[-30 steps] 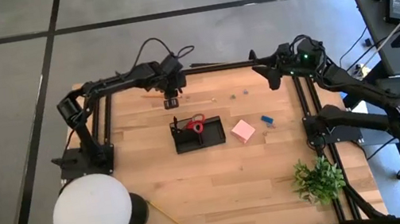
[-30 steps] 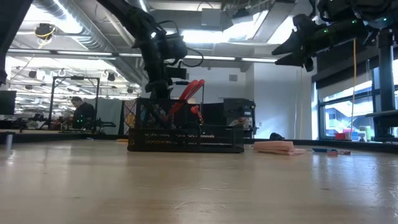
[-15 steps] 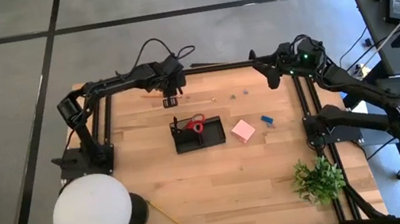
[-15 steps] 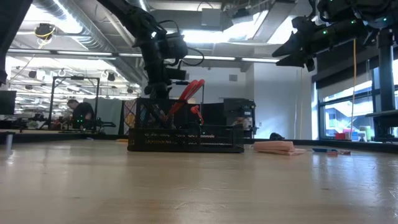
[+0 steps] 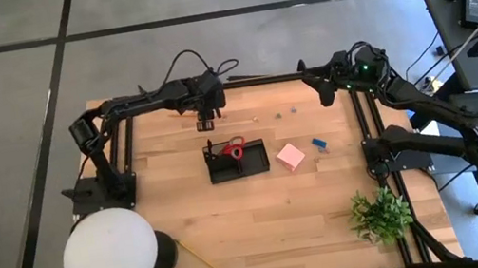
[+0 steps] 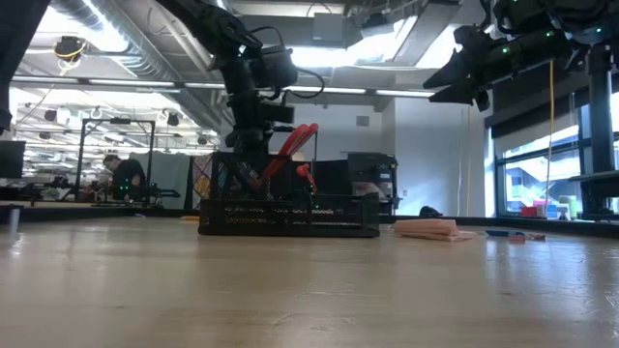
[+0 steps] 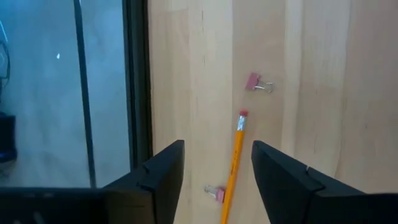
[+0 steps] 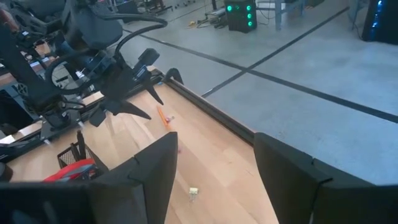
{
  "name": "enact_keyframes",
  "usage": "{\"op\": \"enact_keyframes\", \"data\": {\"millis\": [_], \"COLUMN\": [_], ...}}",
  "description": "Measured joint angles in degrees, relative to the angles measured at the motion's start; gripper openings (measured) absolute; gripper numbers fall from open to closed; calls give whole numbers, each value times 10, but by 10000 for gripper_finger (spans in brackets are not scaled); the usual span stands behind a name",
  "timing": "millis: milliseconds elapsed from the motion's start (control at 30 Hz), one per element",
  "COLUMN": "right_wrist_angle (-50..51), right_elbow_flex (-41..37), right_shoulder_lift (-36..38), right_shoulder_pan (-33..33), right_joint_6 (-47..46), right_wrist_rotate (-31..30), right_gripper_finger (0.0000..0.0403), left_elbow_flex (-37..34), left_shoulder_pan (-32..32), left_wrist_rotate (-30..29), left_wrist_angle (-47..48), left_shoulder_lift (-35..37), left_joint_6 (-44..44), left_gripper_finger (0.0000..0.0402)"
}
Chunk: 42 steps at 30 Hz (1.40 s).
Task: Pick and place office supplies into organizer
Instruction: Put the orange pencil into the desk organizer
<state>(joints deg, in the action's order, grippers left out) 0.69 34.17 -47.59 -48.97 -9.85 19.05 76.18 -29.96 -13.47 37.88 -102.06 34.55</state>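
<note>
We see scissors in the organizer; pencil, sticky notes remain; both jaws apart, empty.

Both arms are matte black, built of boxy jointed links, with thin black cables looping over the wrists. The right arm carries a small green light; each wrist ends in blunt, dark wedge-shaped jaws.

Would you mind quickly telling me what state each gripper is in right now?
Left gripper: open, holding nothing, above the pencil near the table's far edge.
Right gripper: open, holding nothing, raised at the far right corner.
</note>
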Motion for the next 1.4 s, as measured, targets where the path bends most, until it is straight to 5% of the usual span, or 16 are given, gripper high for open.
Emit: {"op": "enact_keyframes", "data": {"millis": [200, 567, 833, 1400], "right_wrist_angle": [0, 0, 0, -4], "right_elbow_flex": [0, 0, 0, 0], "right_shoulder_lift": [0, 0, 0, -1], "right_shoulder_pan": [0, 0, 0, 0], "right_joint_6": [14, 24, 29, 28], "right_wrist_rotate": [0, 0, 0, 0], "right_gripper_finger": [216, 216, 216, 216], "left_elbow_flex": [0, 0, 0, 0], "left_shoulder_pan": [14, 27, 3, -18], "left_wrist_rotate": [0, -1, 113, 73], "left_wrist_angle": [-29, -35, -6, -6], "left_shoulder_lift": [1, 1, -13, -90], "left_joint_6": [-85, -37, -14, 0], "left_gripper_finger": [184, 185, 184, 162]}}
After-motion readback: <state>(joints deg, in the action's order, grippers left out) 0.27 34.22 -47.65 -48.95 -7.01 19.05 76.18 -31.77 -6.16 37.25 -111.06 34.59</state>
